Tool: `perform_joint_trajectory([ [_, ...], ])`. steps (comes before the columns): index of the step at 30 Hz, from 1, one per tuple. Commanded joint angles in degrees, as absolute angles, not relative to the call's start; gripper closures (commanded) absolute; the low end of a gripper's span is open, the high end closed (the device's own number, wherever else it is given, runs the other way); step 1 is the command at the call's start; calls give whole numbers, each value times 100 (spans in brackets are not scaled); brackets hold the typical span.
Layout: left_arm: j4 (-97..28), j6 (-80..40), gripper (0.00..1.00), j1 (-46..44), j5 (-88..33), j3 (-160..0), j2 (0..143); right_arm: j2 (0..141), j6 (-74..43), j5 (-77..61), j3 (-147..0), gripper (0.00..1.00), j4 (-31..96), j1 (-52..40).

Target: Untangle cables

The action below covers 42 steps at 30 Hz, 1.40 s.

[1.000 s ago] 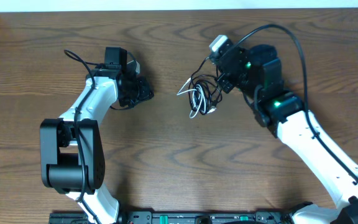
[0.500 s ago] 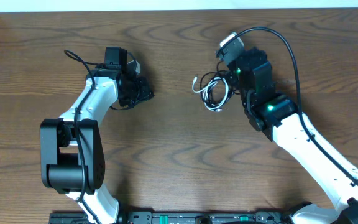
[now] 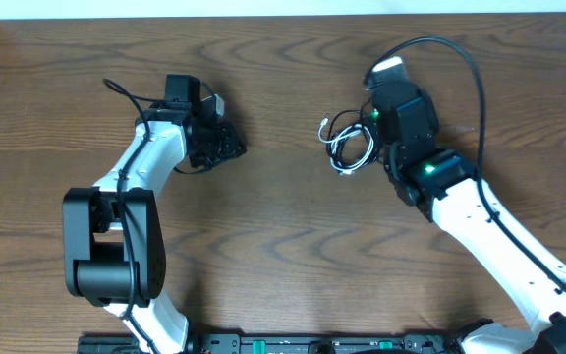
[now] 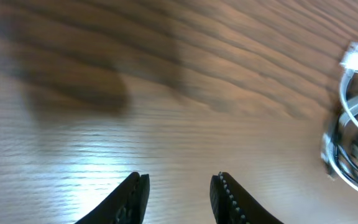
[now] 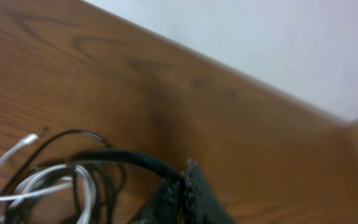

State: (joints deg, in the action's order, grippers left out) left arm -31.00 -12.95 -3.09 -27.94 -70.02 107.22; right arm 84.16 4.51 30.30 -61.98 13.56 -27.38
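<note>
Two cords, one knot, nothing separated yet. From overhead, the thin black cord [image 3: 347,126] with small plug ends and the shorter thin white cord [image 3: 344,160] sit in one small looped bundle on the brown wooden worktop [image 3: 283,256], right of centre and closer to the far edge. That bundle has slid toward the right edge over the last second, riding along with the right gripper [image 3: 371,138], which is held high above it. The loops look just as knotted as before, so I'd call this a drag and not a real pull-apart. The left gripper [image 3: 236,147] hasn't budged; it's parked left of centre, well apart from the cords.

In the left wrist view, its jaws are partly open with only bare wood between them, so it's holding nothing. The white cord's plug end and some loops show at the right side of the frame, now farther out of its reach.

Right wrist view: the fingers are pinched tight together, and the black cord [image 5: 123,155] arcs straight into the closed tips, so I read that as a grip on the black one. The white cord [image 5: 42,177] loops through the black just left of the jaws, lying on the wood.

My take: the left side needs to come over and pin the white cord before any more pulling helps.
</note>
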Motion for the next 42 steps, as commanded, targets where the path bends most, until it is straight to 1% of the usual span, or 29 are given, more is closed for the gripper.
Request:
perform_joint_trajectory([
  [1, -3105, -250, 60, -296, -4239, -7035, 10624, 8359, -1297, 2257, -6235, 99, 1566, -2475],
  [3, -3138, 333, 53, -311, -5168, -7035, 10624, 8359, -1533, 1487, -6235, 99, 1662, -2274],
  [5, -3218, 753, 44, -390, -5690, -7035, 10624, 8359, -1765, 729, -6235, 99, 1717, -2053],
  [8, -3301, 1151, 37, -670, -5739, -7035, 10624, 8359, -2200, -180, -6235, 99, 1737, -1686],
  [10, -3297, 1391, 36, -902, -5732, -7035, 10624, 8359, -2357, -613, -6235, 99, 1741, -1496],
  [13, -3262, 1610, 35, -1284, -5312, -7035, 10624, 8359, -2359, -991, -6235, 99, 1820, -1354],
  [15, -3194, 1610, 36, -1568, -4825, -7035, 10624, 8359, -2355, -1004, -6235, 99, 1922, -1343],
  [21, -2720, 1605, 36, -2287, -3953, -7035, 10641, 8359, -2351, -1007, -6235, 99, 2043, -1354],
  [27, -2434, 1601, 35, -2729, -2875, -7032, 10652, 8359, -2351, -1009, -6235, 99, 2045, -1354],
  [34, -1570, 1275, 34, -2869, -2733, -6884, 10781, 8359, -2305, -1129, -6235, 99, 2056, -1354],
  [37, -1404, 1275, 34, -2869, -2733, -6866, 10860, 8359, -2261, -1133, -6235, 99, 2110, -1354],
  [42, -1107, 683, 34, -2871, -2738, -6866, 11126, 8359, -2263, -1133, -6235, 99, 2200, -1354],
])
